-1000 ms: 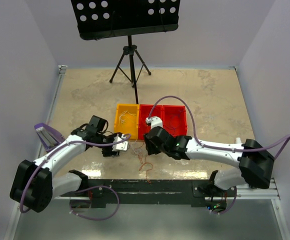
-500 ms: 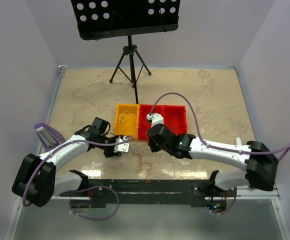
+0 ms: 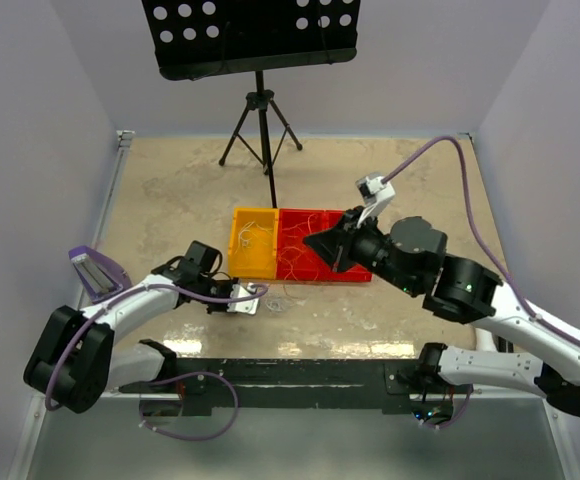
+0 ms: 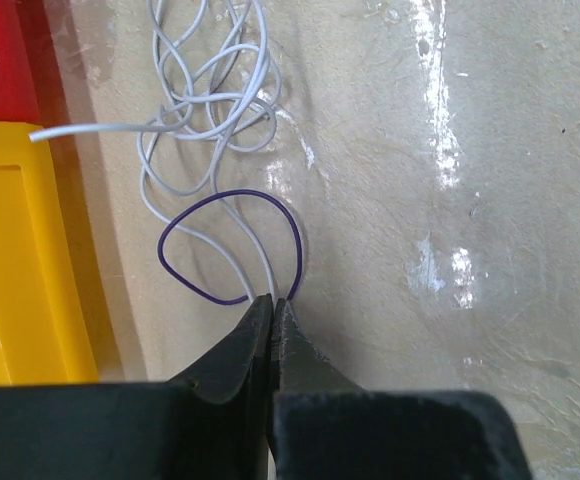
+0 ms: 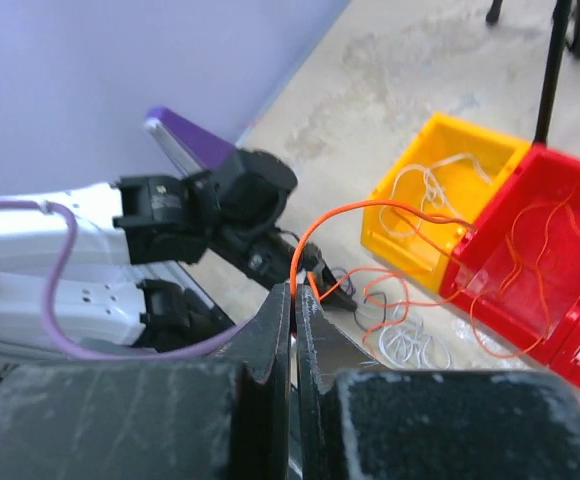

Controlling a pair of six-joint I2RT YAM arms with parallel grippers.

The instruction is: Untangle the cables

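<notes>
The cables lie as a small tangle (image 3: 282, 302) on the table in front of the bins. My left gripper (image 3: 253, 297) is low on the table at the tangle's left edge. In the left wrist view it (image 4: 273, 300) is shut, with a purple loop (image 4: 232, 245) and white strands (image 4: 210, 95) running into its tips. My right gripper (image 3: 312, 243) is raised over the red bin. It (image 5: 295, 290) is shut on an orange cable (image 5: 315, 225), which arcs up and trails toward the bins and the white coils (image 5: 410, 342) on the table.
A yellow bin (image 3: 235, 245) holding white wires adjoins two red bins (image 3: 355, 277) at mid-table. A black music stand on a tripod (image 3: 260, 120) stands behind them. A purple object (image 3: 95, 268) lies at the left edge.
Both grippers have shut. My right arm has risen over the red bin, drawing the orange cable up. The left gripper has edged down onto the tangle.
</notes>
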